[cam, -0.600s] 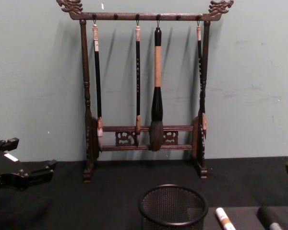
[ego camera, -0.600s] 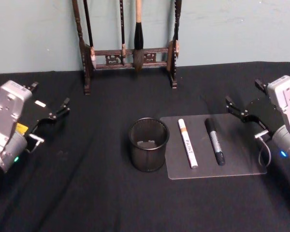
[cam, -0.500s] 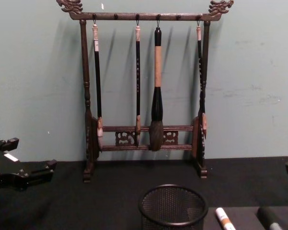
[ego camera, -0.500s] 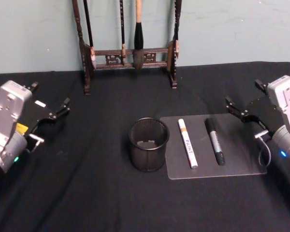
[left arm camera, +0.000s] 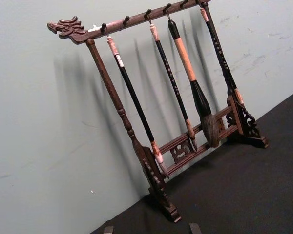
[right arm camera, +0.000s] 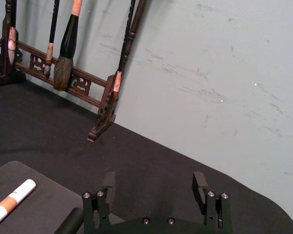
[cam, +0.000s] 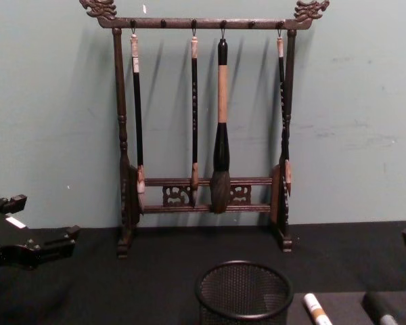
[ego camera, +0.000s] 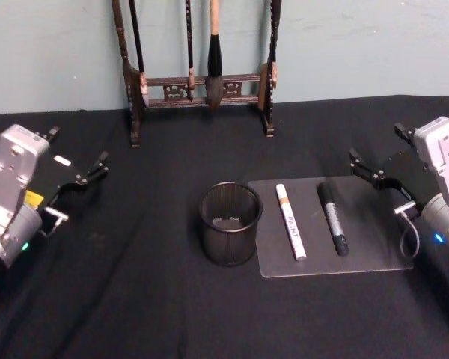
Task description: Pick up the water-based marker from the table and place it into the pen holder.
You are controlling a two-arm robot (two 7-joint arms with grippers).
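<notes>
Two markers lie side by side on a grey mat right of the table's middle: a white marker marked PAINT with an orange band, and a black marker with a grey label. I cannot tell which one is the water-based marker. The pen holder, a round black mesh cup, stands upright just left of the mat. My right gripper hovers open above the mat's far right corner. My left gripper is open at the far left, away from everything. In the right wrist view the right gripper is open, with the white marker nearby.
A tall dark wooden brush rack with several hanging brushes stands at the back of the table against the wall. Black cloth covers the table. The chest view shows the pen holder in front of the rack.
</notes>
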